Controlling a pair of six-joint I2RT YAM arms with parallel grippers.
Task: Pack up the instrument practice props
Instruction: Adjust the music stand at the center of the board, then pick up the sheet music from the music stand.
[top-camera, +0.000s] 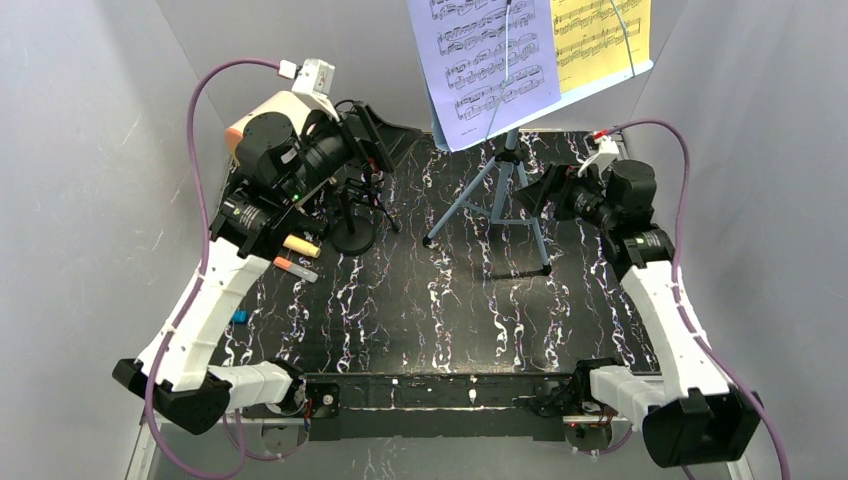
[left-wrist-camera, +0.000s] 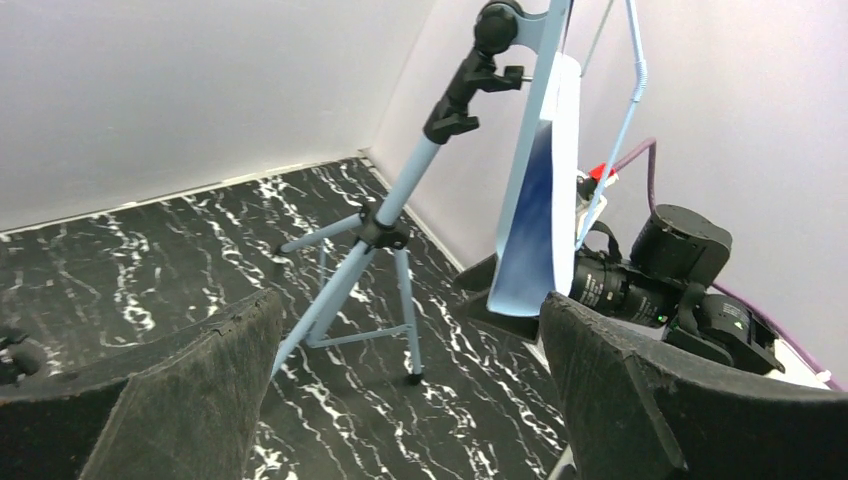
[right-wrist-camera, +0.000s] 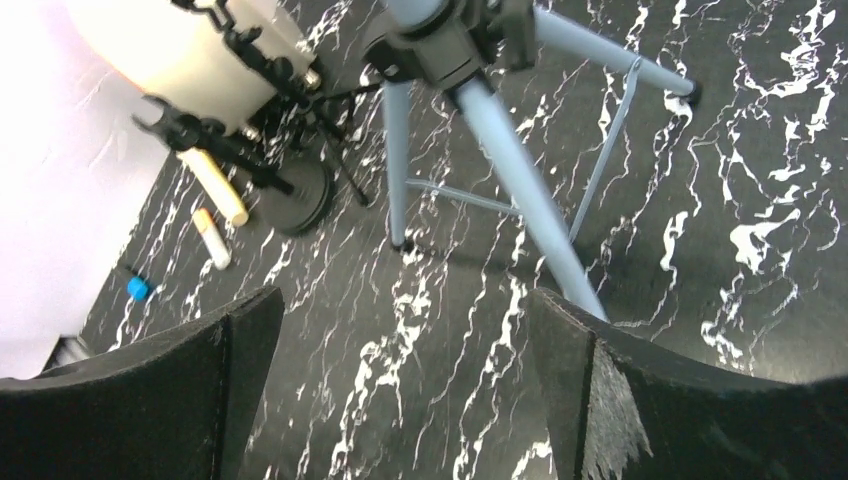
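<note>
Lavender sheet (top-camera: 490, 60), yellow sheet (top-camera: 600, 35), blue rack (top-camera: 508, 160), black table (top-camera: 430, 310) veined white

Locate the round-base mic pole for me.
Top view, left of centre: the round-base mic pole stands just right of the cream object, with the blue music rack further to its right.

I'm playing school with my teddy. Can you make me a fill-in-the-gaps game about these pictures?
The music stand has ___ legs.
The sheet beside the lavender sheet is ___.
The left hand and the right hand are both wide ___.
Missing words: three, yellow, open.
</note>
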